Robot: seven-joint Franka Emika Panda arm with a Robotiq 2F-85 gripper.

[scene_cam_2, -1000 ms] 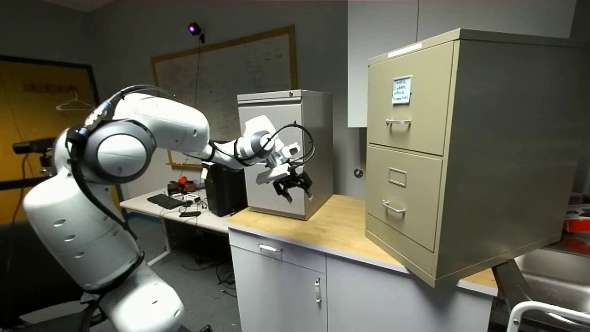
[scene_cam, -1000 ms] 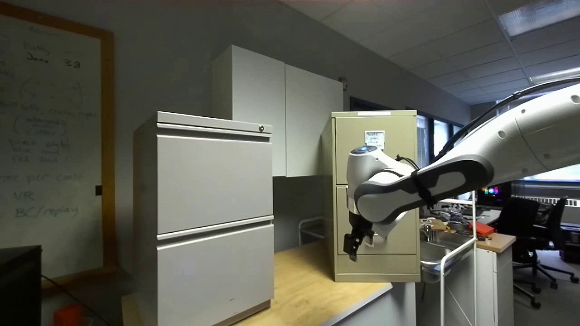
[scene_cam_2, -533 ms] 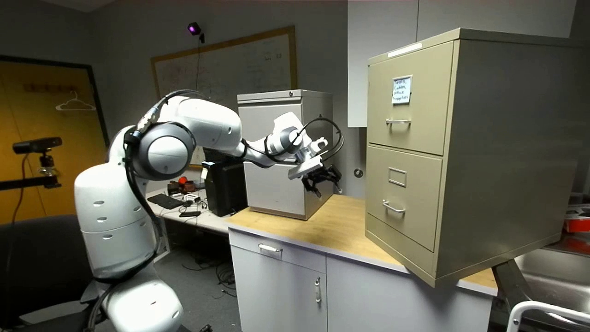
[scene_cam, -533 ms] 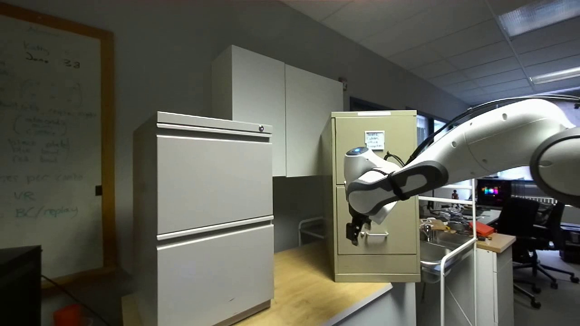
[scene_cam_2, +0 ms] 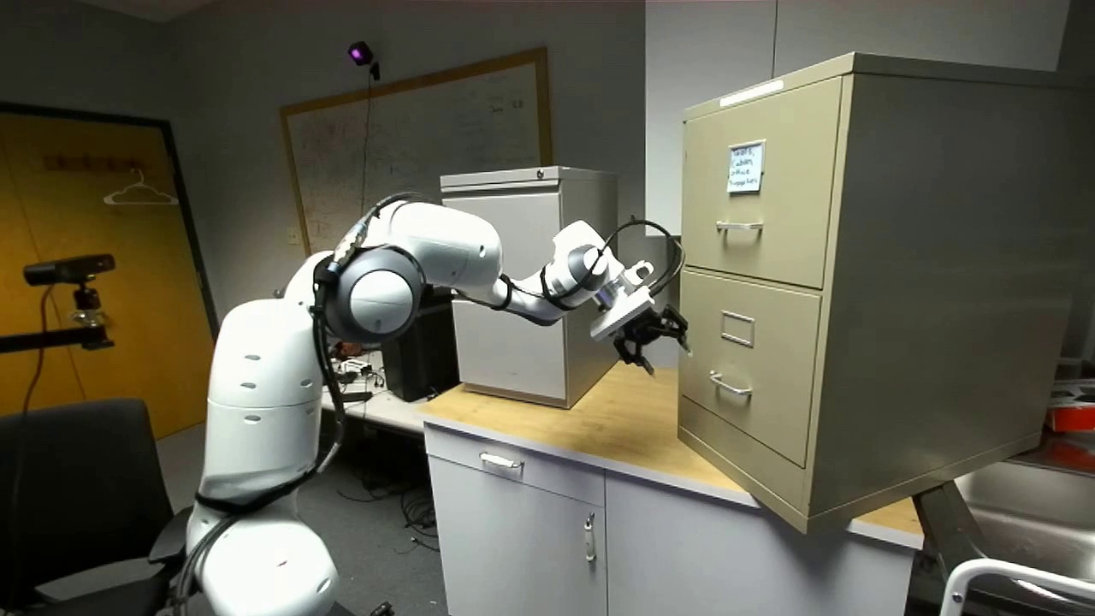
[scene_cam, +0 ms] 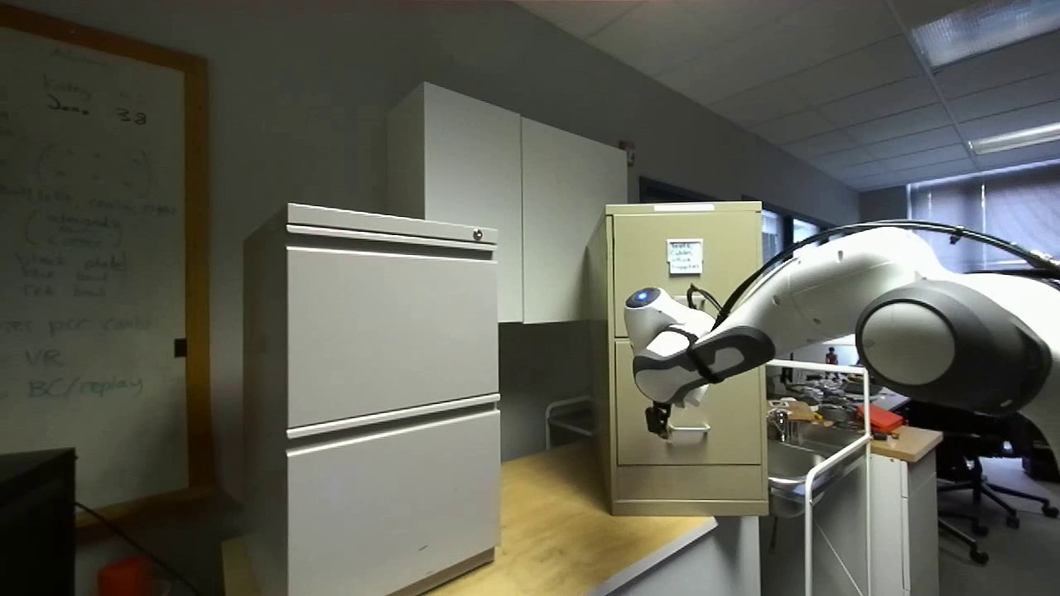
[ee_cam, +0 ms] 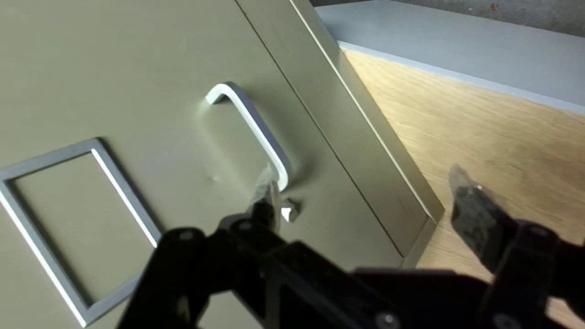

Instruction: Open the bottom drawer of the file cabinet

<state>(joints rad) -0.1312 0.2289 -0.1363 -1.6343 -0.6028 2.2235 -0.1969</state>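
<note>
The tan file cabinet stands on the counter, seen in both exterior views. Its bottom drawer is shut. The drawer's silver bar handle also shows in an exterior view and in the wrist view. My gripper is open and empty in front of the cabinet, to the left of the handle. In the wrist view my gripper has its fingers wide apart. One finger overlaps the handle's lower end in the picture; whether it touches cannot be told. The other finger is over the counter.
A grey two-drawer cabinet stands on the same wooden counter, behind the arm in an exterior view. A small metal latch sits beside the handle. A sink and a white rail are beside the tan cabinet.
The arm has swung and reached toward the tan cabinet, bringing my gripper close to its front, near the bottom handle's height. The gripper stays open. The drawers have not moved.
</note>
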